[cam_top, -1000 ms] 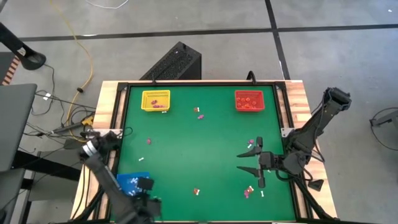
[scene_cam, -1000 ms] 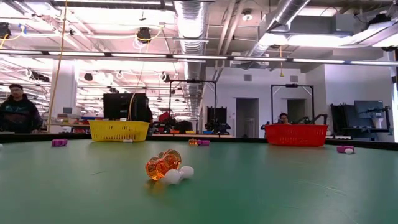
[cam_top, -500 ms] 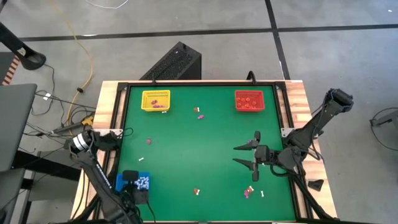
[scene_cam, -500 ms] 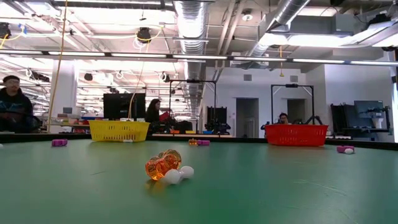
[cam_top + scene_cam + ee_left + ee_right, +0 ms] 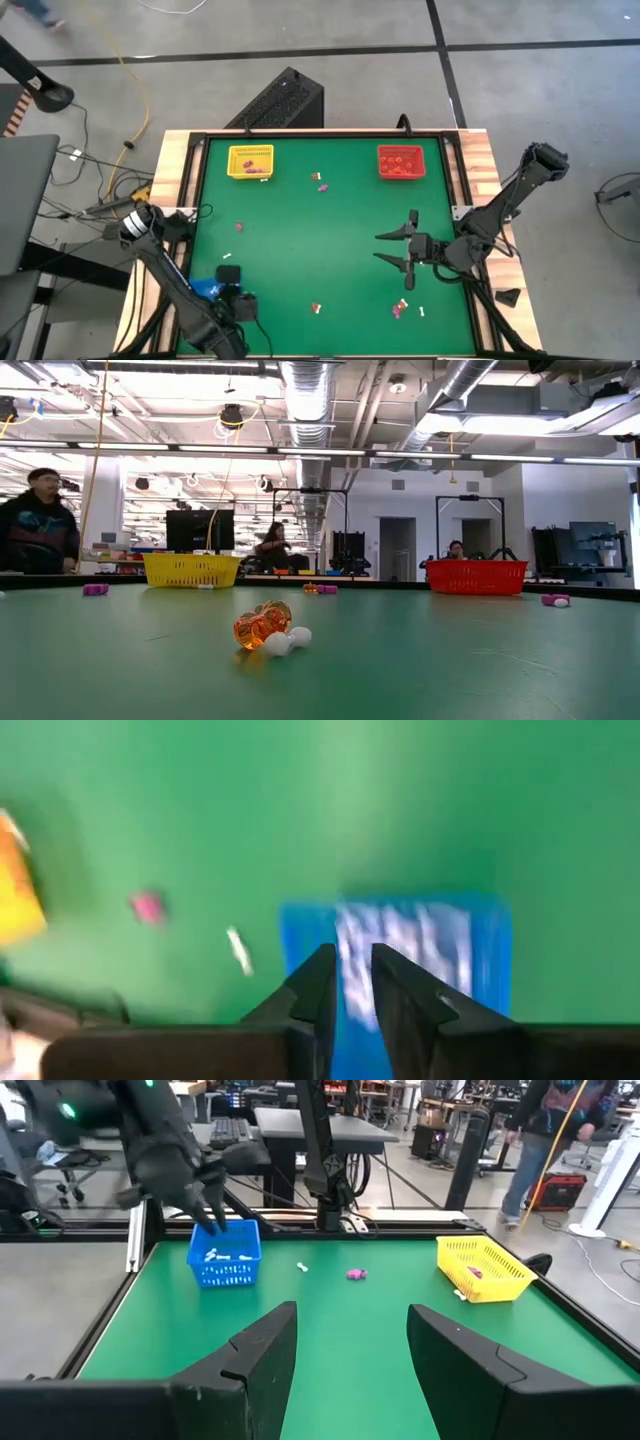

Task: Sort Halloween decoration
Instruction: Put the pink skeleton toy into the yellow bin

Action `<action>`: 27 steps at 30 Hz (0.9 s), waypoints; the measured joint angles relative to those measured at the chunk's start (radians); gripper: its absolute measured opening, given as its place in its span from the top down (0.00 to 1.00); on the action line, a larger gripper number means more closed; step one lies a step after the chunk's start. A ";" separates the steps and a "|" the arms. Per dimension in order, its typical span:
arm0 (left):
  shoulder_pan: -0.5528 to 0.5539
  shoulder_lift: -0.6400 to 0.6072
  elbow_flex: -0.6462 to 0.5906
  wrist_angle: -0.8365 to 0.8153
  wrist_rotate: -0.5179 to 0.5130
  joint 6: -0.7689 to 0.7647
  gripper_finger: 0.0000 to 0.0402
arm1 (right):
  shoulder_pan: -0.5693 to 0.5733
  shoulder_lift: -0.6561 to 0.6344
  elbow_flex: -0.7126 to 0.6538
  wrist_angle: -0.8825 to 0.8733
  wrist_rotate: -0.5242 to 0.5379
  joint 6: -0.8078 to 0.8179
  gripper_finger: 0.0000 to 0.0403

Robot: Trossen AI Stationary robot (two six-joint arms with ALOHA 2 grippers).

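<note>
Green table (image 5: pixel 300 250): left fingers (image 5: pixel 347 982) now slightly parted over blue tray (image 5: pixel 205 289); right fingers (image 5: pixel 341 1342) unchanged, wide apart.

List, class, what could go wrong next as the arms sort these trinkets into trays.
1. The left end effector hangs over the blue tray; it may knock it.
2. The orange trinket touches white ones; a grab may mix colours.
3. The right end effector is open and may miss such tiny pieces.

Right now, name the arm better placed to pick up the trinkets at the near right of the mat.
Right. The right gripper hangs open beside those trinkets, while the left gripper is across the mat over the blue tray.
</note>
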 joint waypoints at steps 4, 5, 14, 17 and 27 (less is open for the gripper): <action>0.028 0.000 0.015 0.310 -0.358 0.113 0.82 | 0.000 0.000 0.000 0.000 0.000 0.000 0.45; 0.037 0.000 0.005 0.413 -0.422 0.183 0.81 | 0.000 0.000 0.000 0.000 0.000 0.000 0.45; 0.218 0.001 -0.249 1.269 -0.270 0.787 0.80 | -0.006 0.000 0.000 -0.022 0.000 0.000 0.45; 0.282 -0.014 -0.319 1.343 -0.153 0.851 0.80 | -0.022 0.000 0.000 -0.067 0.000 0.001 0.45; 0.339 -0.383 -0.722 1.742 -0.176 0.978 0.80 | -0.138 0.000 0.000 -0.317 0.002 0.284 0.45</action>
